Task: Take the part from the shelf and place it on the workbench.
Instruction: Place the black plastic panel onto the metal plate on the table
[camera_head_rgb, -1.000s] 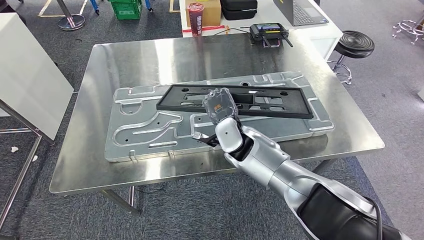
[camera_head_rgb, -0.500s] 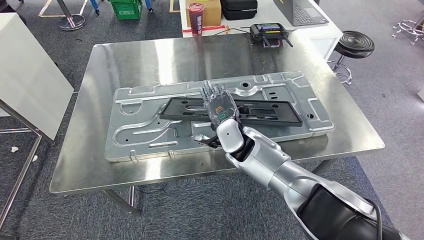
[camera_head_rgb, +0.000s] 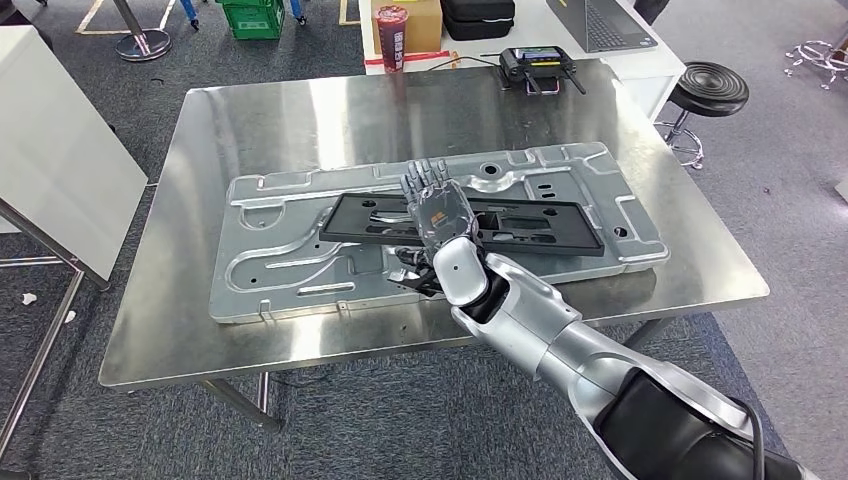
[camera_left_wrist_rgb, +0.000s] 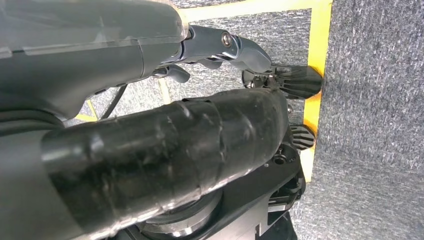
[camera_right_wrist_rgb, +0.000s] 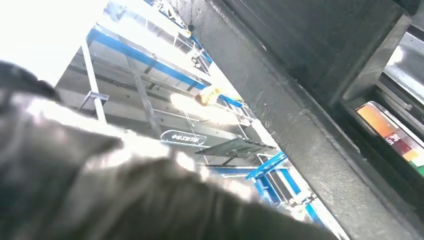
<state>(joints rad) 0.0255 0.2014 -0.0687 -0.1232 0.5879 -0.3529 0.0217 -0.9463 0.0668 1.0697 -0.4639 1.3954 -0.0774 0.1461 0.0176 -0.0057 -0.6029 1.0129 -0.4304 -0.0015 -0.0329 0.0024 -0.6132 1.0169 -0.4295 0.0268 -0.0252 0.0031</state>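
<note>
The part, a long black plastic frame (camera_head_rgb: 520, 222), lies flat on a stamped silver metal panel (camera_head_rgb: 290, 250) on the steel workbench (camera_head_rgb: 300, 120). My right hand (camera_head_rgb: 438, 208) lies over the frame's left half, fingers stretched out and spread on top of it, thumb at the near edge. In the right wrist view the black frame (camera_right_wrist_rgb: 310, 75) passes very close in front of the camera. My left hand (camera_left_wrist_rgb: 225, 45) hangs beside my body above the carpet, holding nothing, its fingers loosely extended.
At the bench's far edge stand a red cup (camera_head_rgb: 390, 37) and a black controller (camera_head_rgb: 538, 65). A black stool (camera_head_rgb: 712, 88) stands at the right and a white board (camera_head_rgb: 60, 170) at the left. Bare steel surrounds the panel.
One second ago my right hand held the frame tilted up off the panel. The frame has since come down flat and shifted slightly left, and the fingers have straightened out over it.
</note>
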